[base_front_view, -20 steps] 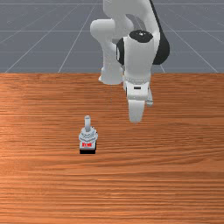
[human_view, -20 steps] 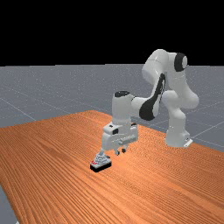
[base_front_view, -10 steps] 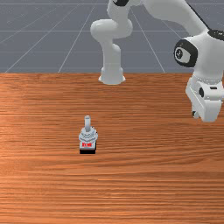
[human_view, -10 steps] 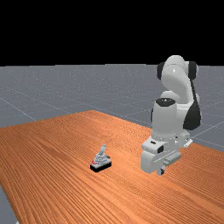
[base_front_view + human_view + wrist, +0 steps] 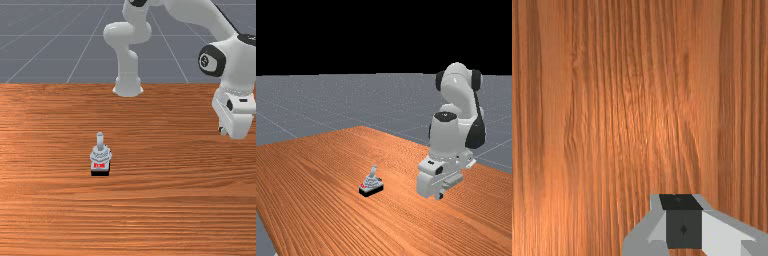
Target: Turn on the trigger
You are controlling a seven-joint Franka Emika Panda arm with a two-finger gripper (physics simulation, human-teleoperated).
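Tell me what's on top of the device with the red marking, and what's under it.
A grey lever rises from the device. Its black base rests on the wooden table; the spot directly beneath is covered.

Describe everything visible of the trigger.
The trigger has a black base, a light grey, ridged body narrowing upward and a slim grey lever; it looks like plastic. Red marking faces the front camera. It stands base-down on the table, in the front view's left half, its lever leaning slightly toward the far view's right. The pincer is clear of it.
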